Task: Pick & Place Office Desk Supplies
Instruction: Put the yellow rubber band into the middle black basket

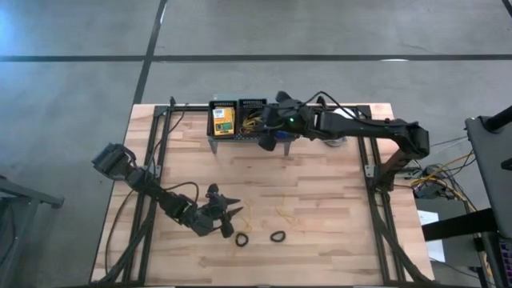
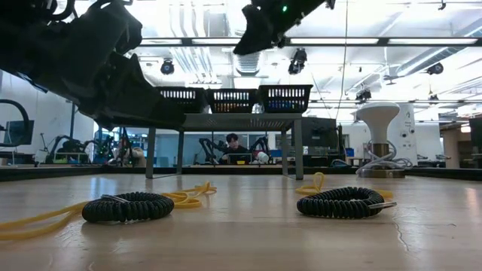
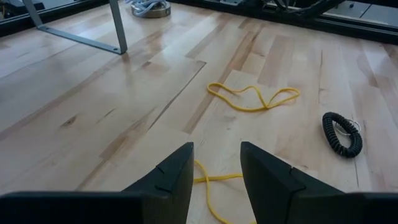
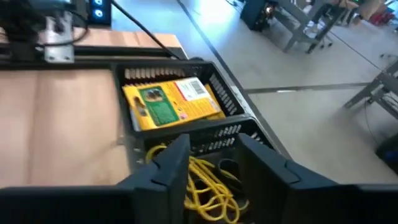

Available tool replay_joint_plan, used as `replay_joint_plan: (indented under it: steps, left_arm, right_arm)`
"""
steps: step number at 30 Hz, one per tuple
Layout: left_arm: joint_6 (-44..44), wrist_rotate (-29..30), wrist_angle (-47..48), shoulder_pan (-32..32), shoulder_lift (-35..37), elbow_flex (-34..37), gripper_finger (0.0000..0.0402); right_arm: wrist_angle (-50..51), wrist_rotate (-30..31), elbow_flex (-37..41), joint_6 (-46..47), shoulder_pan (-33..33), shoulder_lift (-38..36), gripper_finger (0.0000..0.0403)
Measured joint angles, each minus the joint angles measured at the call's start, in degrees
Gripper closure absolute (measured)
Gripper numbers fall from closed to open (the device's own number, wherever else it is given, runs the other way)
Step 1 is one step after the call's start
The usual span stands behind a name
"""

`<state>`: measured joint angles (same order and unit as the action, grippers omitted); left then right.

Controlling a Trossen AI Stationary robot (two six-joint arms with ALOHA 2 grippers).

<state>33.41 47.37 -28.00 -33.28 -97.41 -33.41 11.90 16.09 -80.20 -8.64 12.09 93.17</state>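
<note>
At the near edge of the wooden worktop (image 1: 320, 232) lie two black coiled cords, one (image 1: 242, 239) to the left and one (image 1: 278, 236) to the right, a little apart. In the low view each shows as a flat dark coil with a small metal end.

Just left of them the left gripper (image 1: 232, 214) hangs low over the boards, its fingers (image 3: 171, 180) parted with nothing between them. A yellow rubber band (image 3: 208, 183) runs on the wood under the gap. Slightly farther in, another yellow rubber band (image 1: 286, 214) lies loose, twisted into loops, well clear of the gripper.

Beyond a bare stretch of worktop, a grey metal shelf (image 1: 240, 138) stands at the far edge and carries a row of black mesh baskets (image 2: 233, 98). The left basket (image 4: 217, 93) holds a yellow-and-green crayon box (image 1: 223, 122) lying flat. The basket (image 4: 249, 134) next to it on the right holds a tangle of yellow rubber bands (image 4: 208, 186) and something dark that I cannot make out.

The right gripper (image 1: 266, 136) hovers above that second basket, its fingers (image 4: 171, 162) parted and gripping nothing, the bands lying below them.

To the right of the shelf a white bulb-like object (image 2: 378, 117) stands on a round base. A person (image 2: 233, 143) sits in the room behind.
</note>
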Motion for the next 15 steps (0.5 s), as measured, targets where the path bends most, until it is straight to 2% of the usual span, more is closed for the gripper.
replay_joint_plan:
  steps: [4,8,12,15]
  left_arm:
    - [-0.01,0.00,0.24,0.00,0.00,0.00,0.0264]
    - [0.11,0.00,0.86,0.00,0.00,0.00,0.0264]
    - [0.96,0.00,0.97,0.00,0.00,0.00,0.0264]
    - [1.11,0.00,0.91,0.00,0.00,0.00,0.0264]
  right_arm:
    - [2.84,-3.75,0.23,1.51,-4.36,-2.88,0.0247]
    - [6.48,-8.50,2.39,3.77,-11.64,-3.86,0.0239]
    - [6.14,-8.20,7.80,5.89,-20.44,-3.79,0.0245]
    - [4.11,-4.61,13.41,10.13,-26.97,-3.43,0.0252]
